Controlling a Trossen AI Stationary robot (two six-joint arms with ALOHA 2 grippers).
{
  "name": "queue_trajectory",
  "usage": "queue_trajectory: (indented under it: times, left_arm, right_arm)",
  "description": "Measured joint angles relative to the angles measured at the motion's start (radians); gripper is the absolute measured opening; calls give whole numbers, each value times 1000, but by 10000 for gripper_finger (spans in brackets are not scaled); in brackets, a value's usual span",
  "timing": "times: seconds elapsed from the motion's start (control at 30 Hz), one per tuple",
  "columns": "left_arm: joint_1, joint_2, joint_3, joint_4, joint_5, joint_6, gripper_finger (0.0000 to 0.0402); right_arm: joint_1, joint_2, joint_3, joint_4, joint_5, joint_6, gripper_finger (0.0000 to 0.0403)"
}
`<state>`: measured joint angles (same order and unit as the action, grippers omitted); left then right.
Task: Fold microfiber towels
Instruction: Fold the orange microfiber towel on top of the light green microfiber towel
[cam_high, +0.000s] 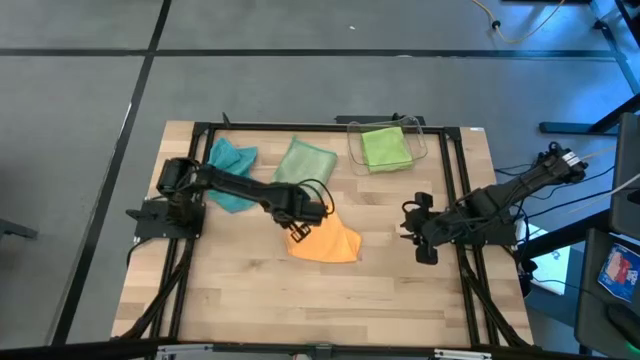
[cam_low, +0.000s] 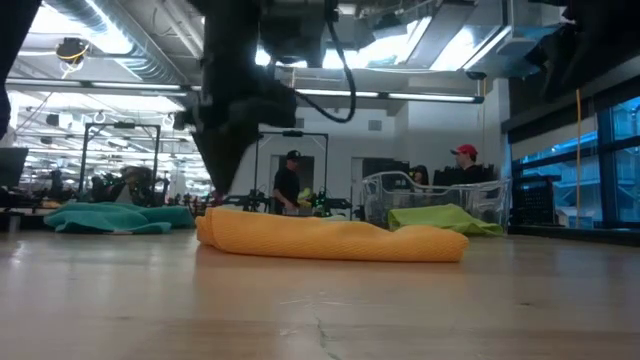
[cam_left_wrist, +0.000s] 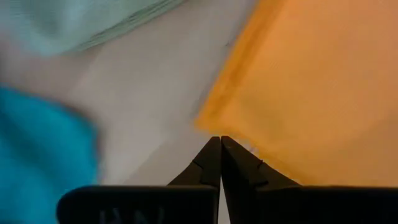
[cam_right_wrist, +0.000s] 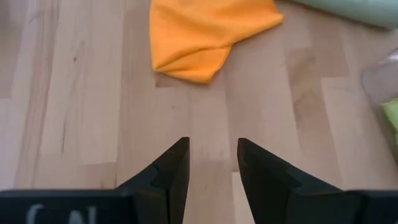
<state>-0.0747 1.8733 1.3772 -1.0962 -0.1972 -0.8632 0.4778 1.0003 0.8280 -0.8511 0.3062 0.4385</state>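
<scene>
1. Left gripper (cam_high: 300, 232): fingers (cam_left_wrist: 211, 163) pressed tip to tip with no gap between them. They sit at the far-left corner of the orange towel (cam_high: 325, 243); in the left wrist view no cloth shows between the tips, so whether any fold is pinched cannot be told.
2. Right gripper (cam_right_wrist: 212, 163): fingers parted with bare wood showing between them, holding and touching nothing.
3. Orange towel: lies bunched near the table's (cam_high: 250, 300) centre, its long axis running left to right. In the low view it forms a low, flat roll on the wood, thicker at its left end.
4. Other towels: teal towel (cam_high: 232, 170) crumpled at the far left; sage green towel (cam_high: 302, 161) just beside it toward the centre; lime green towel (cam_high: 384, 147) inside the clear plastic bin (cam_high: 420, 135) at the far edge.
5. Left arm: reaches from its base at the table's left side across to the centre, passing over the teal towel, wrist angled down at the orange towel.
6. Right arm: extends in from the right edge, its gripper high over bare table, well apart from the orange towel and pointing toward it.
</scene>
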Motion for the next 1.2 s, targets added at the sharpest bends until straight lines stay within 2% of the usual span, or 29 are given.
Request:
queue_trajectory:
  times: [0.13,0.23,0.33,0.47,0.6,0.77,1.03,1.2]
  left_arm:
    - [12,-7,-103,206,116,2,14]
    - [11,-7,-124,260,86,-23,24]
    - [12,-12,-117,238,58,-62,33]
    - [12,-25,-90,246,64,-16,37]
    - [7,-23,-80,263,84,-79,35]
    - [12,-23,-82,199,88,-123,57]
    - [12,-23,-81,141,99,-156,121]
    - [23,-23,-81,2,81,-113,164]
  right_arm:
    - [0,13,0,-14,-48,-2,138]
    - [0,17,0,-15,-55,-20,138]
    - [0,18,0,-9,-56,-29,138]
    - [0,21,0,-6,-56,-29,138]
    - [0,21,0,-6,-56,-30,138]
    - [0,21,0,-6,-56,-32,138]
    - [0,21,0,-7,-56,-51,138]
    - [0,21,0,-7,-56,-51,138]
